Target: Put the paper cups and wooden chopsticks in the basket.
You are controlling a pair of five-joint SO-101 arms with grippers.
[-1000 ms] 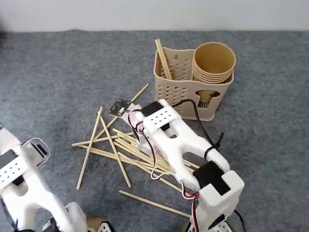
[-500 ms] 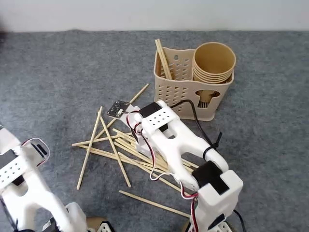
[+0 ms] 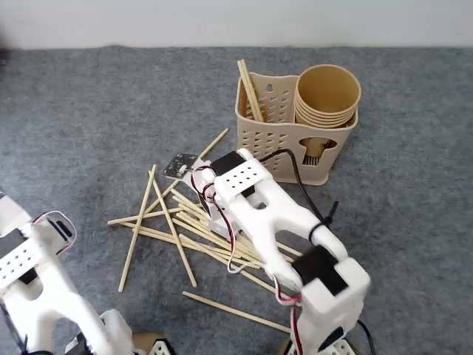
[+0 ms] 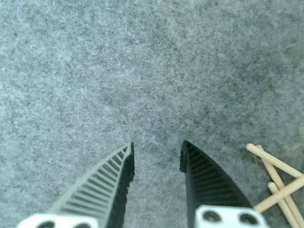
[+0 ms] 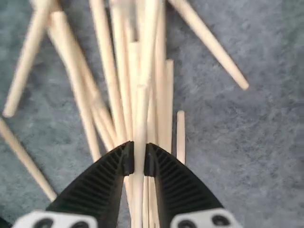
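At the middle of the chopstick pile, the right gripper is clamped on one chopstick that runs lengthwise between its jaws. From there the basket lies near at one o'clock. The left gripper, spread over bare counter, is farther.

A beige perforated basket stands upright on the grey table. A nested stack of tan paper cups sits upright in its right side as the high view shows it, and two wooden chopsticks lean in its left side. Loose chopsticks lie crossed on the table just in front of the basket. A stray chopstick lies apart, nearer the arms. A single chopstick from the pile is pinched by the right end effector.
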